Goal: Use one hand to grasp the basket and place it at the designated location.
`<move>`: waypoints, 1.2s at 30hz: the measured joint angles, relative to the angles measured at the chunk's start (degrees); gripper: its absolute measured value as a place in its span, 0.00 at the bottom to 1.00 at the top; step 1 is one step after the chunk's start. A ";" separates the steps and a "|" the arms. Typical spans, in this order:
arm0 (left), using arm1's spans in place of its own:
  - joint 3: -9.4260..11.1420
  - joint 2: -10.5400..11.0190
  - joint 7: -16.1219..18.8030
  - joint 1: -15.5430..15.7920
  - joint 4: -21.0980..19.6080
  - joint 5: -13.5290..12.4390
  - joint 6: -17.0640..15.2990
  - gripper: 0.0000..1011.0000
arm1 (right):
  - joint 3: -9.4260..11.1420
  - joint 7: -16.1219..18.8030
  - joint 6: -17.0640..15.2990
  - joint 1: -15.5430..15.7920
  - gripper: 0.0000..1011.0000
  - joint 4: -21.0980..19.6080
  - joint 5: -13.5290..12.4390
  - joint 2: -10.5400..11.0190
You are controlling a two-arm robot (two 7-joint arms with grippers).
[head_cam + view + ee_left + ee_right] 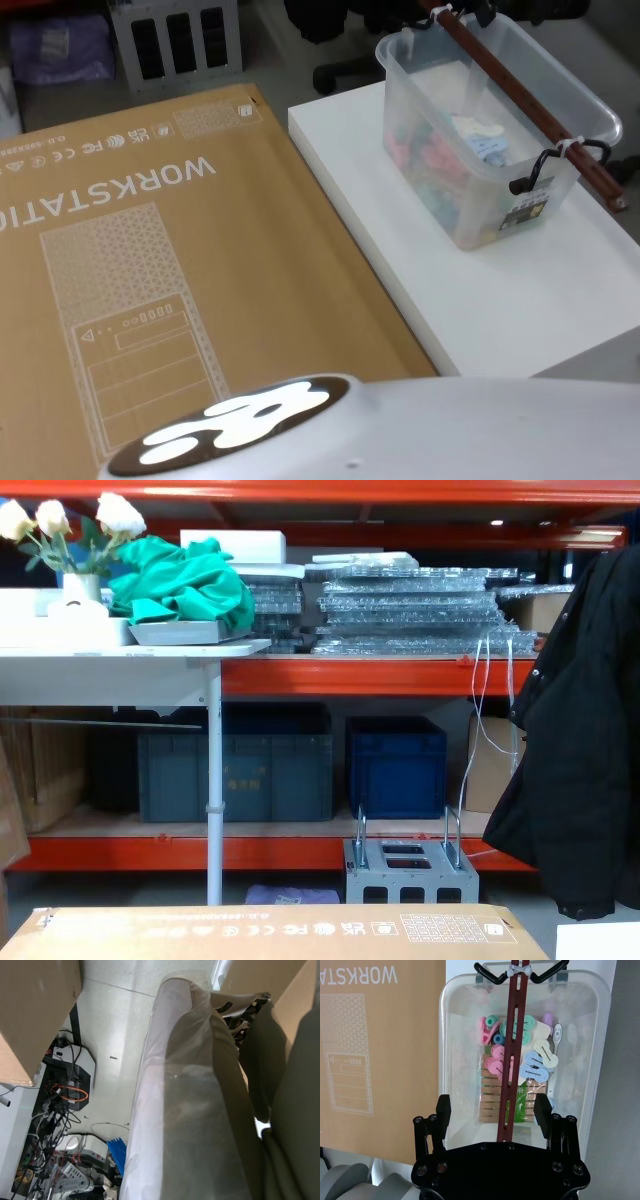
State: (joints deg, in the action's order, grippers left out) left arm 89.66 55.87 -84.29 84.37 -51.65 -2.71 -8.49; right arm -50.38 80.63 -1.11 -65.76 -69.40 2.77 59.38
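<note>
The basket [440, 190] is a clear plastic tub standing on the white table [500, 310] at the far right of the head view. Its reddish-brown bar handle [520, 95] runs across the top, held by a white tie and black clips. Coloured and wooden pegs lie inside it. In the right wrist view my right gripper [492, 1107] hovers open over the near end of the basket [442, 1035]. The handle [514, 1035] runs between its two black fingers [443, 1110] without touching them.
A large brown cardboard box [150, 250] printed WORKSTATION lies flat beside the table on the left. In the chest view, red shelving holds blue crates [395, 765], a grey metal block [410, 875] sits on the floor, and a black coat [580, 750] hangs right.
</note>
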 joint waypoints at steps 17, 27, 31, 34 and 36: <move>0.00 0.00 0.00 0.00 0.00 0.00 0.00 0.00 | 0.00 0.00 0.00 0.00 0.99 0.00 0.00 0.00; 0.00 0.00 0.00 0.00 0.00 0.00 0.00 0.00 | 0.00 0.00 0.00 0.00 0.99 0.00 0.00 0.00; 0.00 0.00 0.00 0.00 0.00 0.00 0.00 0.00 | 0.00 0.00 0.00 0.00 0.99 0.00 0.00 0.00; 0.00 0.00 0.00 0.00 0.00 0.00 0.00 0.00 | 0.06 0.00 0.01 0.08 0.99 0.00 0.00 -0.01; 0.00 0.00 0.00 0.00 0.00 0.00 0.00 0.00 | 0.13 -0.02 0.10 0.23 0.99 0.08 0.05 -0.10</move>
State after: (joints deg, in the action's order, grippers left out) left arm 89.66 55.87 -84.29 84.38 -51.65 -2.71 -8.49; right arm -50.25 80.61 -1.01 -65.53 -69.32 2.82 59.28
